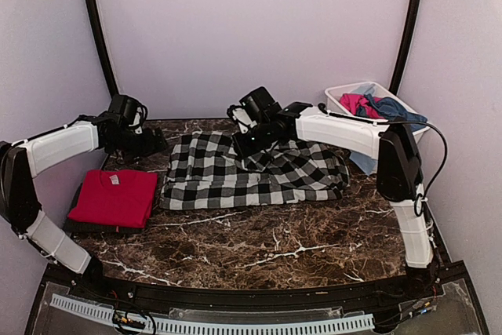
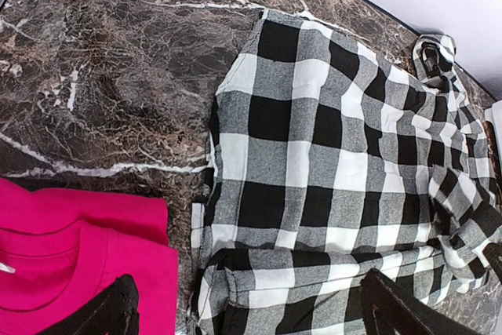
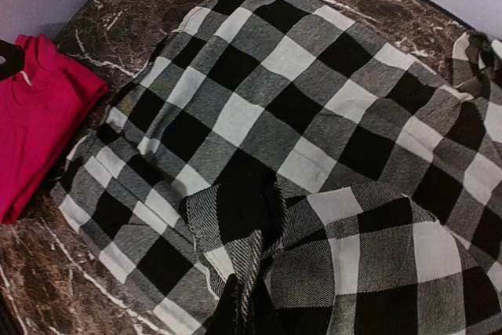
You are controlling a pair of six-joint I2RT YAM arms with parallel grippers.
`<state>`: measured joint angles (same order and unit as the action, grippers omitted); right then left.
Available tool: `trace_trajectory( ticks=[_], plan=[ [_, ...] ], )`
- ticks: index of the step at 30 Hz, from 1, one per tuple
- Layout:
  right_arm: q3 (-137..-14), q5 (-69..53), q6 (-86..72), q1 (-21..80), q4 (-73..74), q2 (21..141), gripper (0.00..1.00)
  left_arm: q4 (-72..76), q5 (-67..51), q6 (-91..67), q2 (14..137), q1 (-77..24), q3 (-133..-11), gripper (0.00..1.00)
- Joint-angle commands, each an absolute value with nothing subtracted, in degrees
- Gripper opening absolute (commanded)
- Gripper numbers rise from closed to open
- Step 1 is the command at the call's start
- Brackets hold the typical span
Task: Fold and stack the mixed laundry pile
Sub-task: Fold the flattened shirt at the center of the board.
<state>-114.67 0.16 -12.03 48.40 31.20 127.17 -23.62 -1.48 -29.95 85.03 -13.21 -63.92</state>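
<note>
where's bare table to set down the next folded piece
Widest bare marble: the front strip between the red tee, the checked garment and the near edge. A smaller patch lies right of the checked garment. Crowded: the back, where the right arm reaches over the garment, and the tub corner.

1. The dark marble table [image 1: 259,249] carried three loads
2. A checked garment [image 1: 227,174] lay spread from centre toward 12 o'clock
3. A folded red tee [image 1: 114,198] sat at 9 o'clock
4. A white tub [image 1: 339,93] stood at 2 o'clock
</note>
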Motion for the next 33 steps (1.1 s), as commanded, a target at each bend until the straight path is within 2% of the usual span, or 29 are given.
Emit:
trace_trajectory(
  ticks=[1,7,15,16,18,19,20,23,26,28,29,33],
  plan=[
    [-112.6,-13.7,-25.4,49.3,24.3,123.1,0.0,-22.8,-4.7,-30.9,81.7,-11.9,-61.7,0.98],
    [-113.3,-19.3,-31.8,51.0,18.3,125.7,0.0,-22.7,-5.3,-31.3,81.0,-10.8,-60.4,0.99],
    [-124.4,-22.6,-32.9,51.2,19.7,135.7,0.0,-22.2,-6.5,-31.7,82.5,-10.5,-60.1,0.99],
    [-125.1,-22.5,-32.6,51.2,19.8,136.3,0.06,-22.0,-6.5,-31.8,82.5,-10.5,-60.1,0.99],
    [-125.4,-22.2,-31.8,51.1,20.4,136.6,0.33,-21.8,-6.7,-32.0,82.7,-10.5,-60.1,0.99],
    [-125.5,-22.5,-31.0,50.9,21.0,136.4,0.44,-21.8,-6.8,-32.0,82.8,-10.5,-60.0,0.99],
    [-125.3,-22.8,-30.3,50.7,21.6,135.9,0.51,-21.9,-6.7,-32.1,82.8,-10.5,-60.0,0.99],
    [-122.1,-23.0,-27.4,50.1,21.5,131.9,0.66,-21.2,-6.3,-32.3,82.1,-10.5,-59.6,0.99],
    [-117.3,-22.7,-25.1,49.3,20.5,126.2,0.74,-19.8,-7.4,-31.9,81.4,-10.5,-59.1,0.99],
    [-113.8,-23.7,-23.5,48.8,18.6,122.4,0.93,-19.2,-7.7,-31.4,81.2,-10.5,-59.2,0.99],
    [-112.5,-24.6,-22.7,48.7,17.7,120.9,0.98,-18.9,-7.6,-31.3,81.3,-10.5,-59.3,0.99],
    [-114.4,-28.5,-22.5,48.5,16.8,121.3,0.99,-18.4,-7.8,-31.5,81.2,-10.5,-59.8,0.99]
  ],
)
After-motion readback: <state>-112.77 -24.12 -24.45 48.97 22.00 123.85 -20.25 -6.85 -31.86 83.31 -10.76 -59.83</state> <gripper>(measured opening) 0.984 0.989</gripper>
